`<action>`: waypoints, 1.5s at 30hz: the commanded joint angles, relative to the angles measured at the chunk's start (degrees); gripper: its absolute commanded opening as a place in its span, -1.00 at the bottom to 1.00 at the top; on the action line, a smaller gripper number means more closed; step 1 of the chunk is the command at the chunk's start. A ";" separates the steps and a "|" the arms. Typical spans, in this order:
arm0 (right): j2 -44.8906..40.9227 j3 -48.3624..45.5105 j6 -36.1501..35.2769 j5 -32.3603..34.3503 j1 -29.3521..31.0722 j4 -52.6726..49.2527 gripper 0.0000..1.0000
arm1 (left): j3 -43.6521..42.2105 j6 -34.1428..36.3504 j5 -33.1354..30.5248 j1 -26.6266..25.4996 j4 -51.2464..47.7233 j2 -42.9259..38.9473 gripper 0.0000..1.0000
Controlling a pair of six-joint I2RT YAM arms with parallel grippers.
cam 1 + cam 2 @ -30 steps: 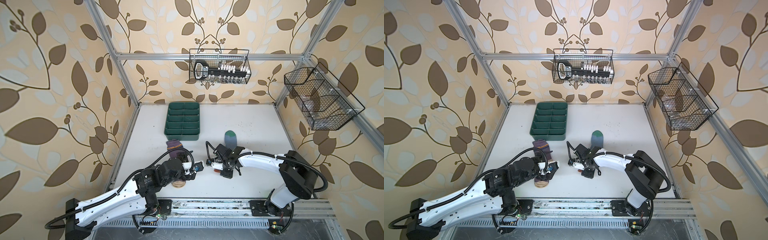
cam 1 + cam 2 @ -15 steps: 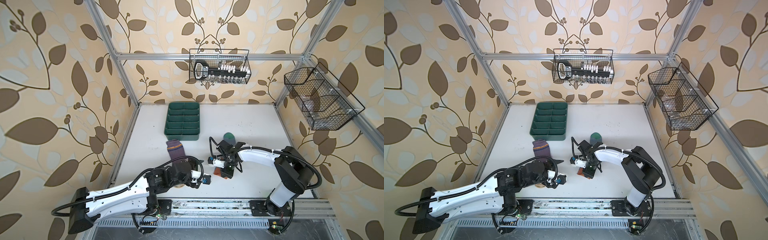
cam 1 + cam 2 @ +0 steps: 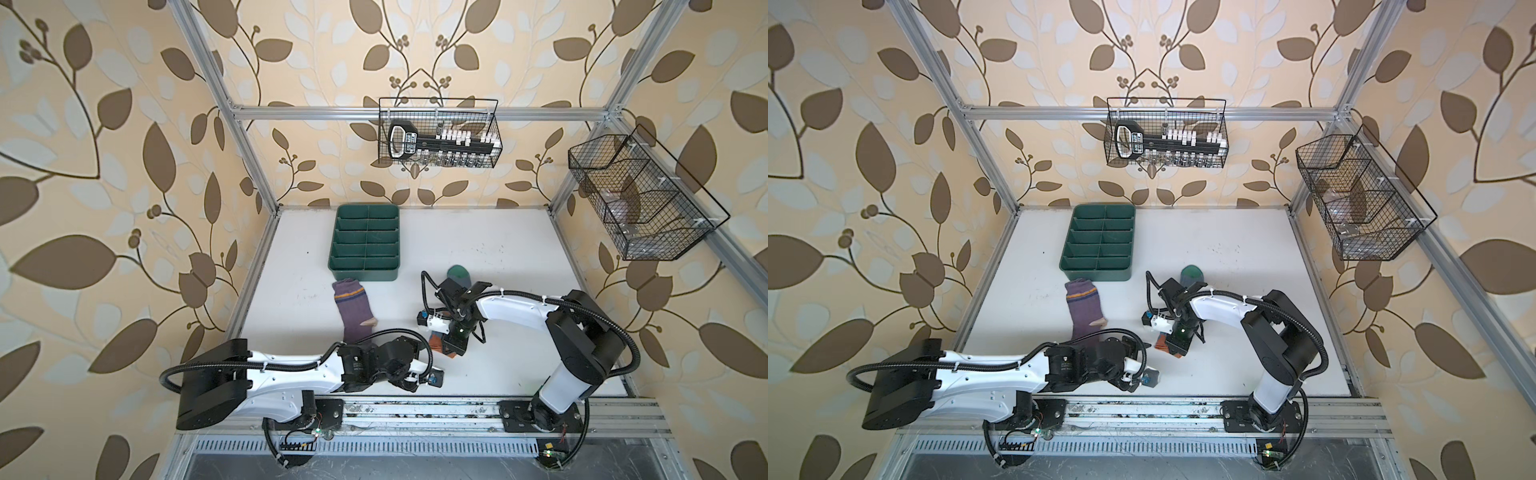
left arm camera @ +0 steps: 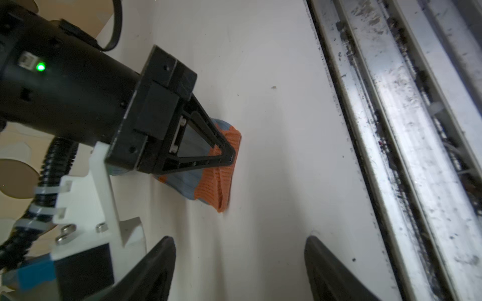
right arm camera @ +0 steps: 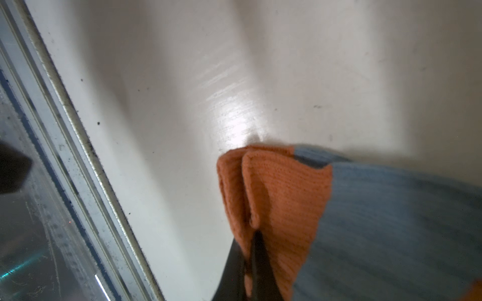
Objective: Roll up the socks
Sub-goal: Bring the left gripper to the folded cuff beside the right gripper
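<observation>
Socks: purple sock and grey-blue sock lie on the white bench, both in front of the green tray.
Purple sock, hidden part: cuff just beside the tray's front wall; the toe end runs under the left arm in both top views.
Grey-blue sock, hidden part: only the green toe and orange cuff show in both top views; the right arm covers the middle.
Right end effector: pointed down at the bench, clenched on the orange cuff, which bunches into folds.
Left end effector: low by the front rail, farther from the tray than the cuff, released, fingers wide apart over bare bench, clear of the sock.
Tray: two columns of compartments, green floors showing.
Back wire basket: on the wall above the tray, holding a black rack with white pieces; smaller items too small to tell.
Side wire basket: contents too faint to name.
</observation>
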 commanded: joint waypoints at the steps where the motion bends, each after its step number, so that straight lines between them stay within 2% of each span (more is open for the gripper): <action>1: 2.78 -2.58 -0.32 2.74 -0.23 1.76 -1.00 | 1.98 -2.50 -2.84 -0.30 8.39 4.02 0.52; 10: 1.76 -2.93 -0.58 1.89 -0.23 2.08 -1.00 | 5.02 -6.33 -11.34 -0.30 17.60 17.42 0.25; 17: 0.63 -2.85 -0.92 0.90 -0.18 1.86 -1.00 | 6.09 -7.21 -9.99 -0.23 17.93 20.91 0.04; 27: -1.22 -3.03 -0.93 -0.55 -0.16 1.94 -1.00 | 8.42 -8.23 -9.53 -0.21 18.67 26.29 -0.06; 42: -5.17 -3.45 -0.42 0.76 -0.34 2.37 -1.00 | 8.16 -12.11 -11.57 -0.21 17.42 28.65 -0.81; 45: -6.90 -4.08 -0.27 2.58 -0.39 3.15 -0.91 | 8.44 -12.89 -13.54 -0.21 16.53 28.82 -0.95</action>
